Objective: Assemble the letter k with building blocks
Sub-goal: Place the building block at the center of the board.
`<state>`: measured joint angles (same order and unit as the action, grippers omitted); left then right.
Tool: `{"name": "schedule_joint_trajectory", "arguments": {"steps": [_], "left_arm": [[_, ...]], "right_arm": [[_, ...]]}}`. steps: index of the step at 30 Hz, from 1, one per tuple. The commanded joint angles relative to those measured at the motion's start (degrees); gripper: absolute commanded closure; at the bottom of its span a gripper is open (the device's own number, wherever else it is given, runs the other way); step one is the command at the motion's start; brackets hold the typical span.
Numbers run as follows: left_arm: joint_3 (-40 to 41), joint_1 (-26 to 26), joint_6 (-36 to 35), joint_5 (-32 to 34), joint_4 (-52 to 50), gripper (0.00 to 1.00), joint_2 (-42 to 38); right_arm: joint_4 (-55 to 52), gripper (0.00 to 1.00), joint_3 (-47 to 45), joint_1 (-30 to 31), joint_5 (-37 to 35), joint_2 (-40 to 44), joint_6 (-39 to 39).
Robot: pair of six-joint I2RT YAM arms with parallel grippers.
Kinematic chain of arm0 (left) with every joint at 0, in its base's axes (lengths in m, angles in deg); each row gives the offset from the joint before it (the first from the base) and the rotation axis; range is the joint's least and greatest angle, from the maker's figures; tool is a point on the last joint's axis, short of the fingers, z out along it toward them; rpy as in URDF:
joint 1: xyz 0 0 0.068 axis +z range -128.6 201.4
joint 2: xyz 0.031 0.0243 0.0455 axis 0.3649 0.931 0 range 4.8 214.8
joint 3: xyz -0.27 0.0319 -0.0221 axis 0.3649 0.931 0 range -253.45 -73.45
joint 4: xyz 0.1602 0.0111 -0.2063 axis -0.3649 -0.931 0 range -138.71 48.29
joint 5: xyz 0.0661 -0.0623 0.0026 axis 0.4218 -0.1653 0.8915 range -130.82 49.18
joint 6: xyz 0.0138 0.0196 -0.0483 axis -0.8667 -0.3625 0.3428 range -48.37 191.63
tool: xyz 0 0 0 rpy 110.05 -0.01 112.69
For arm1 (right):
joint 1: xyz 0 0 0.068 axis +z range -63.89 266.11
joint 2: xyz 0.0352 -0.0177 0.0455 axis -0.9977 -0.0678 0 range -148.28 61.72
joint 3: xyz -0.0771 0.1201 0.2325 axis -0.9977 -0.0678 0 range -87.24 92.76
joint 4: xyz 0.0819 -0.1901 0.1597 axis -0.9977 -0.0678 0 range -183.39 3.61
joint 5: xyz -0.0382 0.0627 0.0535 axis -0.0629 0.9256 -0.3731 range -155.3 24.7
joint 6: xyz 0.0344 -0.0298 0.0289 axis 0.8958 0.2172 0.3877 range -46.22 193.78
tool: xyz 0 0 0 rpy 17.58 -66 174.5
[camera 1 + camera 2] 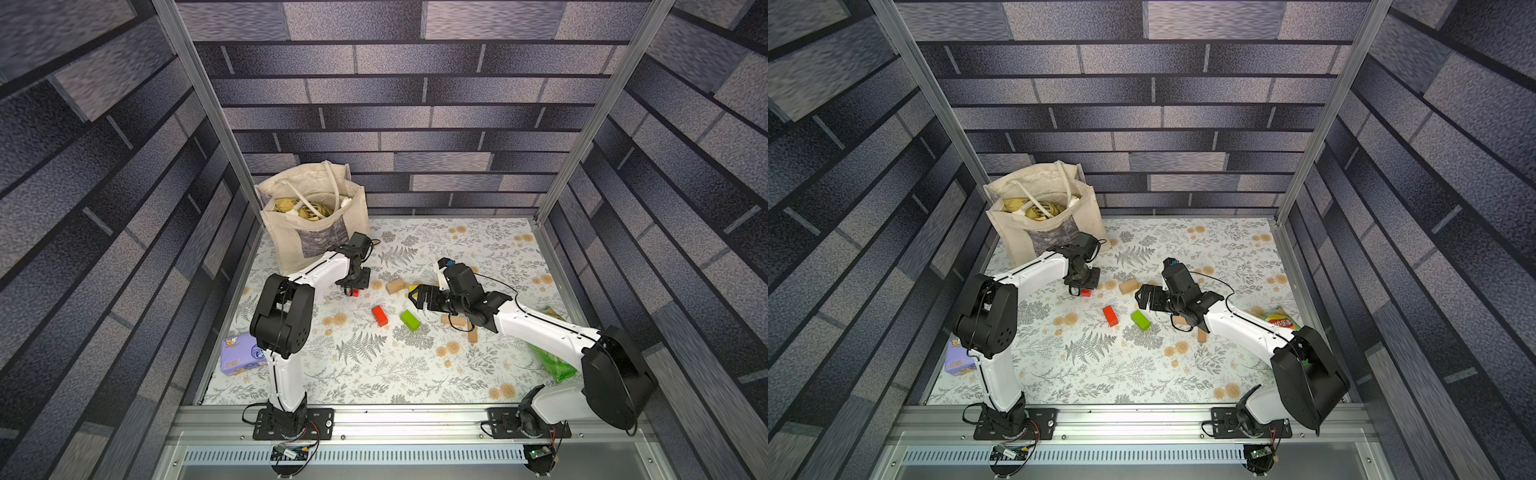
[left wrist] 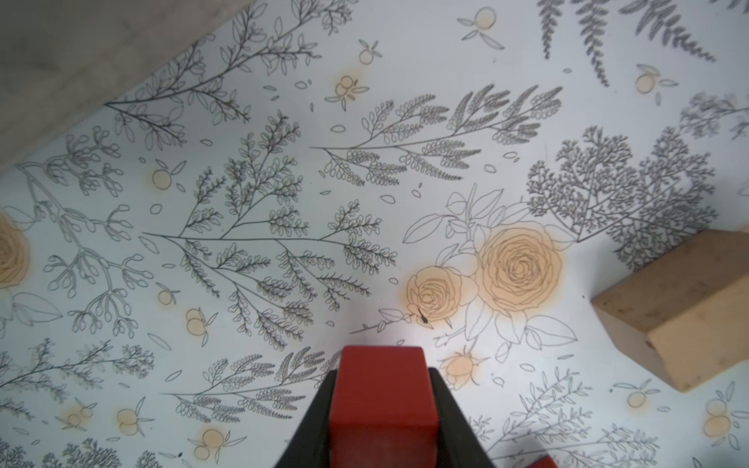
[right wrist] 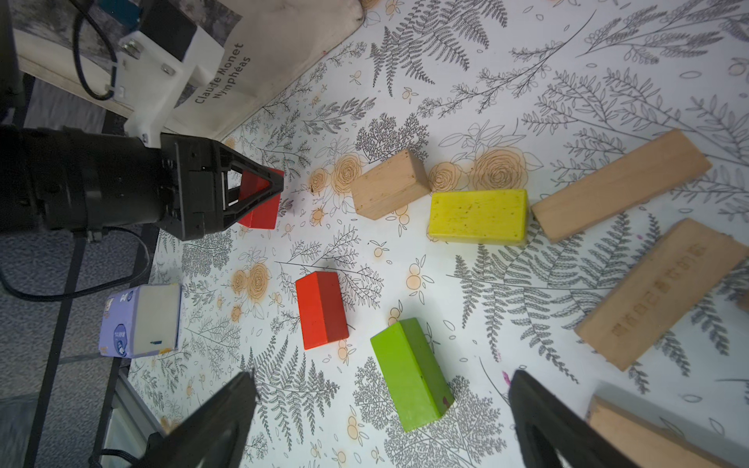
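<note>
2 red blocks (image 3: 321, 315) (image 3: 263, 214); 1 green block (image 3: 409, 385)

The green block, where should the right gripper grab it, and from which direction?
Grip the green block across its two long sides at mid-length, coming straight down. It lies flat on the table with bare surface along both long sides; the loose red block is nearby but apart. The open right gripper likely needs a slight turn to sit square to its length.

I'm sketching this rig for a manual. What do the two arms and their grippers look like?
The left arm and right arm have white shells, bulky black joint housings and thin black cables. The left gripper and right gripper are black, with triangular open-frame fingers. A white bracket sits behind the left gripper.
</note>
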<state>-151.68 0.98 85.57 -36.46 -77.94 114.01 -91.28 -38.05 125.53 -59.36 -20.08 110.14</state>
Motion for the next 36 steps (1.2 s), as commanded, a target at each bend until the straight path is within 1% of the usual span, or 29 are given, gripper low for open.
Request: {"name": "schedule_joint_trajectory", "arguments": {"steps": [1,5,7,9,10,13,18,30,36], "left_arm": [[1.15,1.28,5.61,-1.32,-3.1,0.86,-2.73],[1.29,2.4,7.88,-1.51,-4.82,0.87,-1.77],[1.59,3.09,8.42,-2.9,-5.12,0.86,-1.33],[0.97,3.53,8.73,-3.95,-6.56,0.79,-0.31],[0.58,3.53,8.83,-4.08,-7.33,0.79,0.14],[0.56,3.49,8.83,-4.82,-8.02,0.82,0.64],[0.55,3.35,8.49,-5.41,-8.32,0.84,1.5],[-0.5,2.85,7.62,-5.2,-9.52,0.83,3.97],[-2.12,1.46,5.75,-2.66,-11.01,0.81,5.2]], "right_arm": [[-0.76,0.0,1.09,0.62,0.62,-1.1,-0.41],[-0.39,0.0,1.16,0.65,0.96,-1.61,-0.24],[-0.36,0.0,1.18,0.66,1.06,-1.85,-0.23],[-0.41,0.0,1.18,0.73,1.11,-1.94,-0.16],[-0.39,0.0,1.18,0.72,1.15,-2.02,-0.11],[-0.06,0.0,0.75,0.81,1.08,-2.13,0.14],[0.14,0.0,0.75,0.77,1.18,-2.5,0.26],[-0.32,0.0,0.56,0.91,1.01,-2.35,-0.08],[-0.04,0.0,0.5,0.92,1.17,-2.54,-0.14]]}}
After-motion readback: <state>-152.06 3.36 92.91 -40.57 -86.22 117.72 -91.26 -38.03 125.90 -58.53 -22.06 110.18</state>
